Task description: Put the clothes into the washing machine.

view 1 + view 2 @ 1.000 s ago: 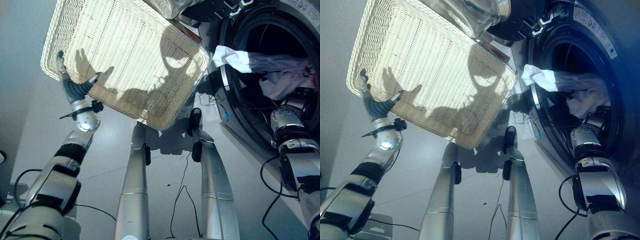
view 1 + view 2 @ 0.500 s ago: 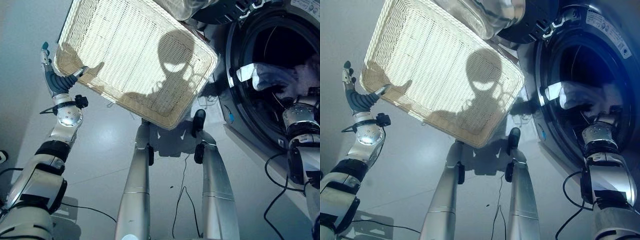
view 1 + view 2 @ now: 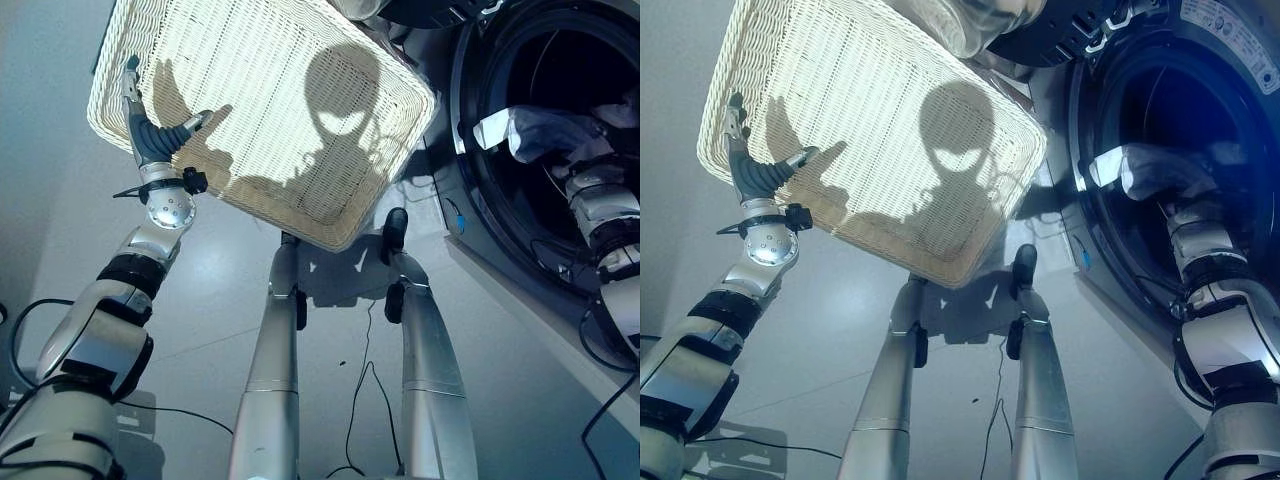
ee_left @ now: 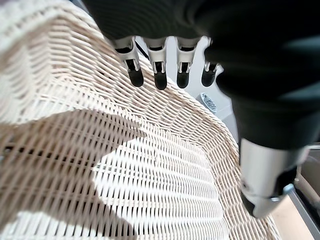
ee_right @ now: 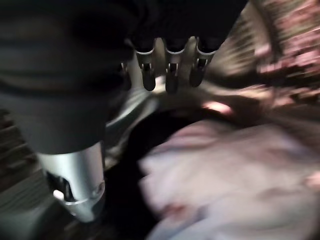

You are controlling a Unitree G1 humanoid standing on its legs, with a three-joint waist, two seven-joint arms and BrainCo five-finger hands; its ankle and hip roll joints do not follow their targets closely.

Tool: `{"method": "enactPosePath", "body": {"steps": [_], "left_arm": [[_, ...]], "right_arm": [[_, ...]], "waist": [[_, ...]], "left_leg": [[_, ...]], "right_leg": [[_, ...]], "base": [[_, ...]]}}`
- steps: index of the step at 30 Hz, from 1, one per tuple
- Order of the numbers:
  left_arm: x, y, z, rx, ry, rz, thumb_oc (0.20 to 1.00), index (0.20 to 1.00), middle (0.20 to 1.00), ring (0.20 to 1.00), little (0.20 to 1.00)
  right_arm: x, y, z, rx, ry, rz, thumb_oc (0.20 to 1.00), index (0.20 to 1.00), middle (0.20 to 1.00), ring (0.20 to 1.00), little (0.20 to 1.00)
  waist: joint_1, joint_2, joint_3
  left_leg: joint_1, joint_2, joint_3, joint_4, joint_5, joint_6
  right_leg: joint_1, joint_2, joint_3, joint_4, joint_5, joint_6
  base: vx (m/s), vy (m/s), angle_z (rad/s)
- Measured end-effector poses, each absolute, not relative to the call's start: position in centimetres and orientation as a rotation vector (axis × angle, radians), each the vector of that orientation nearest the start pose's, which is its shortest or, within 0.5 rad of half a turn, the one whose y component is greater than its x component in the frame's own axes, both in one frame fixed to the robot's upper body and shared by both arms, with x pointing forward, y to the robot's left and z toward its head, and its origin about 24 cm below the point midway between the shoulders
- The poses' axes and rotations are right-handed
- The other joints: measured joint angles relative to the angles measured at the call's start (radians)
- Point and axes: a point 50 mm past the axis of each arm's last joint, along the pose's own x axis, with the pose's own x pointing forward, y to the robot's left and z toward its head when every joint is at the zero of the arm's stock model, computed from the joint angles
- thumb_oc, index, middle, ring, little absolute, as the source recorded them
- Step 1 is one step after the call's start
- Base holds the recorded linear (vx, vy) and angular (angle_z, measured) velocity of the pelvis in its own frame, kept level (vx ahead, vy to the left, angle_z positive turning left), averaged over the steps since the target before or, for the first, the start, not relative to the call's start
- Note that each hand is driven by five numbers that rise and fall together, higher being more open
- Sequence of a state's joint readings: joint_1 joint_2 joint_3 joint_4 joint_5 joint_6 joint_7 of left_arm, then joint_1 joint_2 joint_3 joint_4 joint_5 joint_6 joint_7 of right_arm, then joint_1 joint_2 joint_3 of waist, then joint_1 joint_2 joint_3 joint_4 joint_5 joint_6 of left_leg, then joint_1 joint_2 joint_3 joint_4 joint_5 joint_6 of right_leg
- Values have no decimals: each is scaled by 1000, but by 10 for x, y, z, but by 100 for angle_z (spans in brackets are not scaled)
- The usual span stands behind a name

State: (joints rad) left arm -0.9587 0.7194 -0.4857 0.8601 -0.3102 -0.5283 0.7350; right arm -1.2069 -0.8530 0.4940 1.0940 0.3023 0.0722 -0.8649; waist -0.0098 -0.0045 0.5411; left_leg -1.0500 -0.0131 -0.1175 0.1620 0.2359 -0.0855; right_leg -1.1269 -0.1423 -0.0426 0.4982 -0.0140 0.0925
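Note:
A pale, crumpled garment (image 3: 525,130) lies inside the dark drum of the washing machine (image 3: 462,90), just past its round rim. My right arm reaches into that opening. In the right wrist view my right hand (image 5: 171,74) hovers open, its fingers straight, right above the pale cloth (image 5: 225,170), which it does not grasp. On my left, the cream wicker basket (image 3: 270,90) holds nothing. My left hand (image 3: 150,145) is open at the basket's near corner, fingers (image 4: 158,76) straight over the woven rim (image 4: 150,170) and thumb spread apart.
The machine's glass door (image 3: 965,22) hangs open above the basket's far edge. The basket stands directly left of the machine. The drum's rim rings my right wrist loosely.
The white cloth that hung out over the drum's rim now lies inside it, and my right hand has gone in after it. My left hand swung out past the basket's corner and back.

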Motion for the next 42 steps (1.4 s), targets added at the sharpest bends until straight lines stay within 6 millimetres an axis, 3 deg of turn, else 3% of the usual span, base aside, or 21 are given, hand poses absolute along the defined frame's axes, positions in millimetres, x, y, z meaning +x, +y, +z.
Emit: {"method": "enactPosePath", "body": {"steps": [4,9,23,27,31,38,39,41,42], "left_arm": [[367,260,231,385,-703,588,1000,1000,1000,1000,1000],[368,257,231,368,-707,594,1000,1000,1000,1000,1000],[372,240,229,301,-719,600,1000,1000,1000,1000,1000],[374,236,226,292,-711,595,1000,1000,1000,1000,1000],[375,234,224,284,-704,599,1000,1000,1000,1000,1000],[376,230,222,309,-710,596,1000,1000,1000,1000,1000],[376,228,221,304,-709,592,1000,1000,1000,1000,1000],[377,225,220,297,-706,586,1000,1000,1000,1000,1000],[377,224,220,292,-706,583,1000,1000,1000,1000,1000]], "right_arm": [[364,-327,286,-702,-369,-1075,1000,1000,1000,1000,1000],[369,-313,281,-774,-433,-949,1000,1000,1000,1000,1000],[387,-276,239,-924,-358,-645,1000,1000,1000,1000,1000],[392,-271,206,-955,-253,-572,1000,1000,1000,1000,1000],[393,-271,189,-958,-192,-553,1000,1000,1000,1000,1000],[396,-267,187,-950,-157,-570,1000,1000,1000,1000,1000],[397,-267,187,-952,-149,-583,815,815,815,815,815],[399,-265,192,-951,-134,-616,200,200,200,200,200],[399,-265,193,-952,-126,-633,200,200,200,200,200]], "waist": [[3,0,0],[3,0,0],[-4,0,0],[-4,0,0],[-2,0,0],[2,2,-1],[3,2,-1],[4,2,-1],[7,3,-2]], "left_leg": [[4,7,-12,-5,4,-8],[9,10,-26,-9,1,-18],[8,25,-20,-19,-1,-25],[10,27,-18,-19,-2,-27],[11,26,-18,-18,-2,-28],[16,29,-16,-19,-3,-35],[17,29,-14,-19,-4,-36],[20,29,-10,-19,-3,-37],[22,29,-9,-19,-3,-37]], "right_leg": [[2,5,-14,11,-13,-11],[2,4,-27,31,-30,-18],[-10,17,-26,35,-40,-31],[-11,18,-25,37,-40,-32],[-13,18,-24,43,-43,-29],[-23,19,-21,67,-50,-38],[-23,19,-21,68,-51,-38],[-24,18,-19,73,-53,-41],[-24,18,-18,75,-54,-42]], "base": [[-18,3,4],[-9,2,6],[0,3,-1],[0,0,0],[0,0,0],[0,0,0],[0,0,0],[0,0,0],[0,0,0]]}}
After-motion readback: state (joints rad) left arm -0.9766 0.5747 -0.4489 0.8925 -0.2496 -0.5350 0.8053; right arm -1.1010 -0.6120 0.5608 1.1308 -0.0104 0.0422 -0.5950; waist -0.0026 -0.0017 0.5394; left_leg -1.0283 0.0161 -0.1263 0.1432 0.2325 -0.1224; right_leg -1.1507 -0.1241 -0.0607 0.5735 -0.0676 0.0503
